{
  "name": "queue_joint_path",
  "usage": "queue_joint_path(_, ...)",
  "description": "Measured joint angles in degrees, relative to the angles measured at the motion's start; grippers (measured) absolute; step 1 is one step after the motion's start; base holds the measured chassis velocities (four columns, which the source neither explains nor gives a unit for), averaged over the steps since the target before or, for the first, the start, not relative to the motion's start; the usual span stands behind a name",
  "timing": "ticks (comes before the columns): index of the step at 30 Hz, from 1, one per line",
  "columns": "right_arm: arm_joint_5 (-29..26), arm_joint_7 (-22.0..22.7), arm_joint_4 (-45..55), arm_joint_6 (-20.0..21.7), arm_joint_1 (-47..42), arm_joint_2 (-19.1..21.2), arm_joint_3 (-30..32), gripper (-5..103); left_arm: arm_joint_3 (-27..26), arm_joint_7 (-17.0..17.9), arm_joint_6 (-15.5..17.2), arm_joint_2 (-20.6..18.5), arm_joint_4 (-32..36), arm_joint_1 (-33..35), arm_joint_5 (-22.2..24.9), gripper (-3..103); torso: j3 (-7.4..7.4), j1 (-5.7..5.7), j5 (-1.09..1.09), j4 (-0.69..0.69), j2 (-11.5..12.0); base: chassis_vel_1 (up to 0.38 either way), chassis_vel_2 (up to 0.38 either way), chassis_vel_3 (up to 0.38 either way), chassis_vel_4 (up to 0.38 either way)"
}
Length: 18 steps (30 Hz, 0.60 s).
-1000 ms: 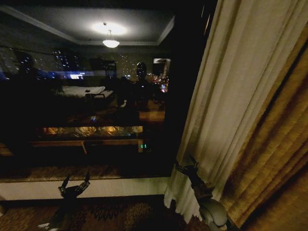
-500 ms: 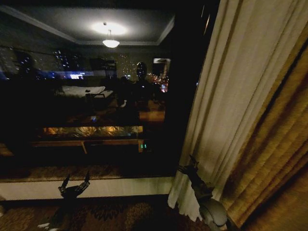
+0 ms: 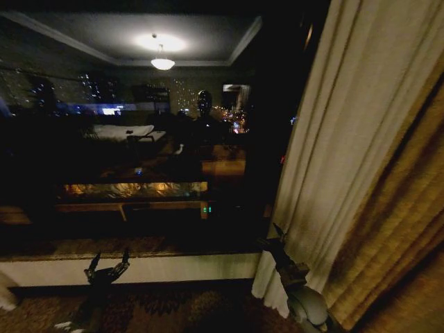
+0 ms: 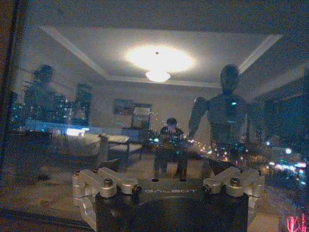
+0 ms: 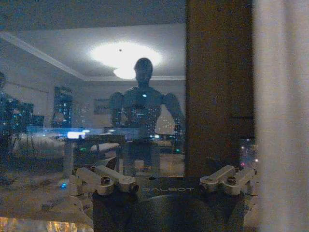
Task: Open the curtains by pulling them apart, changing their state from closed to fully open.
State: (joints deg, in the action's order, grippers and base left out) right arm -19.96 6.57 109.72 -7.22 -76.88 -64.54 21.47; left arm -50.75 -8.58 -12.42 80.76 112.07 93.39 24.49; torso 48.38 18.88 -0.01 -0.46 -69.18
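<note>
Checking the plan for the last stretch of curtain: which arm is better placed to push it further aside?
Probably the right. The right claw sits at the edge of the sheer cream-white pleated curtain, open. The left claw hangs low before the dark window glass, apart from any fabric.

The sheer curtain's [image 3: 333,159] inner edge has slid further right, baring more dark window glass [image 3: 139,139]. The right end effector [image 3: 272,241] at its hem has not shifted with it.
</note>
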Motion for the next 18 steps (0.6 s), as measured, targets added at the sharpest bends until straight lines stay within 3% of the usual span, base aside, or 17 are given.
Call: queue_joint_path(18, 0.0, 0.0, 0.0, 0.0, 0.0, 0.0, 0.0, 100, 0.0, 0.0, 0.0, 0.0, 0.0, 0.0, 0.0, 100, 0.0, 0.01, 0.01, 0.0, 0.0, 0.338, 0.341, -0.34, -0.338)
